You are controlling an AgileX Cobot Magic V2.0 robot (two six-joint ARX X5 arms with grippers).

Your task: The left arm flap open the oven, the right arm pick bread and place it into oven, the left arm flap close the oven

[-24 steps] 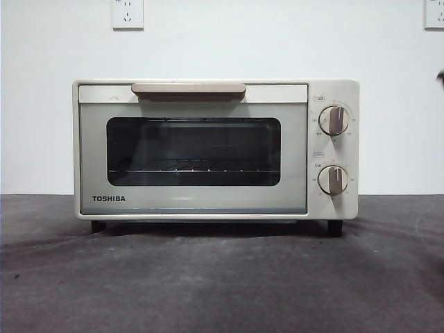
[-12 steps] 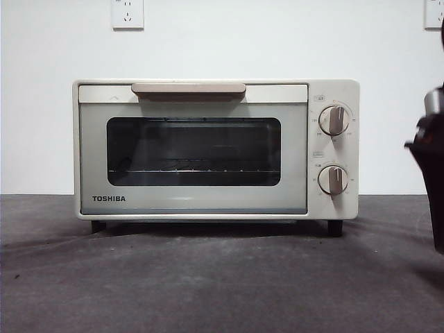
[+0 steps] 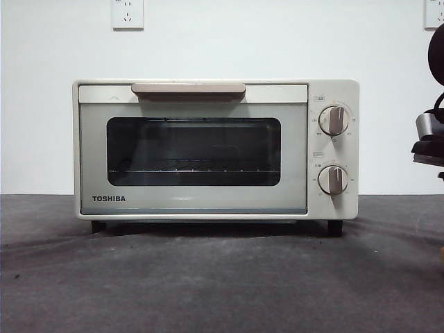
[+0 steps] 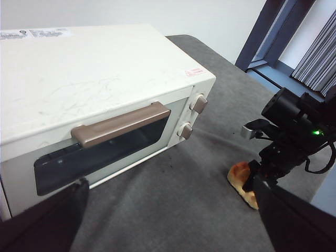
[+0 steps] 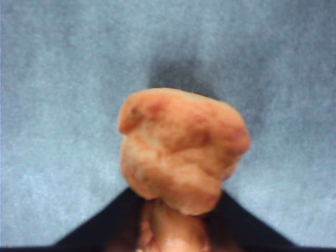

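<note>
The cream-white oven [image 3: 215,149] stands on the grey cloth with its door shut, and the left wrist view shows its beige handle [image 4: 122,123] from above. My left gripper [image 4: 173,220] hovers in front of and above the oven, jaws wide open and empty. The golden-brown bread [image 5: 181,157] sits between the jaws of my right gripper [image 5: 173,231], which is shut on it. In the left wrist view the bread [image 4: 240,177] hangs under the right arm [image 4: 294,131], to the right of the oven and low over the cloth. The front view shows only the right arm [image 3: 431,139] at its right edge.
Two beige knobs [image 3: 334,149] are on the oven's right front. Grey cloth [image 3: 222,277] covers the table in front of the oven. A white wall with sockets [image 3: 127,14] stands behind. A dark window frame [image 4: 273,31] lies beyond the table's far side.
The right arm came into the front view at the right edge, hung low half a second ago, and now sits lower. The oven has not moved.
</note>
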